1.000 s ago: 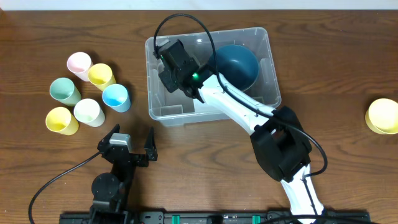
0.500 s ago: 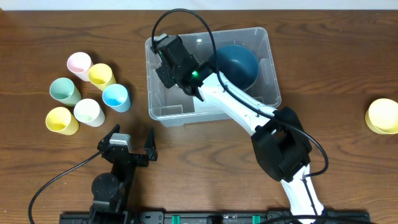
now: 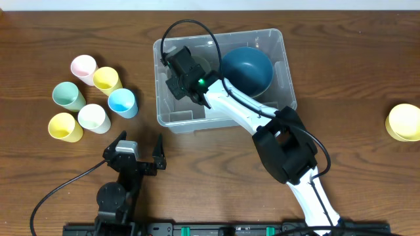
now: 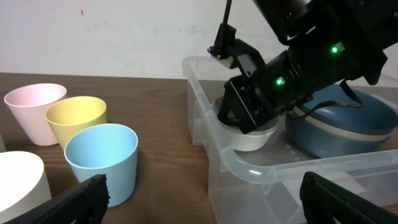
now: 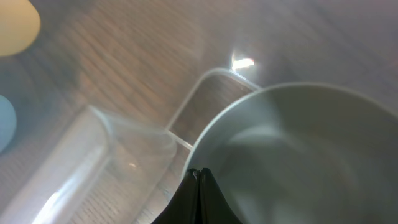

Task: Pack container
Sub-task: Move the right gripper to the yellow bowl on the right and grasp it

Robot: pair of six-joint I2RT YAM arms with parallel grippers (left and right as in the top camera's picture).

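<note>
The container (image 3: 172, 121) is a clear plastic bin at the middle back of the table, seen also in the left wrist view (image 4: 249, 171). A dark blue bowl (image 3: 246, 69) lies in its right half. My right gripper (image 3: 180, 77) reaches into the left half, shut on the rim of a white bowl (image 4: 249, 138). In the right wrist view its fingertips (image 5: 199, 173) pinch that white bowl (image 5: 298, 155) at the edge. My left gripper (image 3: 139, 144) rests near the table's front, open and holding nothing, and faces the container (image 4: 199, 208).
Several pastel cups stand left of the container: pink (image 3: 83, 67), yellow (image 3: 106, 78), green (image 3: 67, 95), blue (image 3: 123, 101), white (image 3: 92, 118) and another yellow (image 3: 64, 126). A yellow bowl (image 3: 403, 121) sits at the right edge.
The right arm's elbow has swung left, closer to the container. Its gripper stays over the container's left half, still shut. The left arm has not moved.
</note>
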